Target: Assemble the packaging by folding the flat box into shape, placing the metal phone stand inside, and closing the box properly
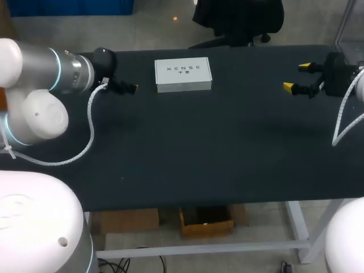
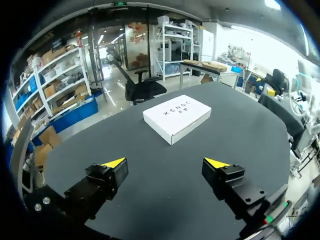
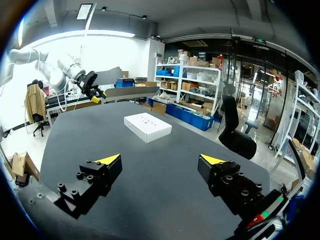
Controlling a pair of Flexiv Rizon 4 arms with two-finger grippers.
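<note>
closed white box (image 1: 183, 75) rests untouched on the black table (image 1: 227, 148).

Counted one white box (image 1: 183, 75) and one black worktop (image 1: 199, 148) beneath it, a single item of each kind. Counted two arms, the left arm (image 1: 34, 111) and the right arm (image 1: 359, 85), and two end effectors, the left end effector (image 2: 165, 162) and the right end effector (image 3: 160, 159). Tallied two fingers (image 2: 102, 182) per end effector, so four yellow tips (image 2: 114, 162) altogether.

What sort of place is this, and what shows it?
Probably a robotics lab workbench: a left arm and right arm flank a black table, where a closed white box lies.
</note>
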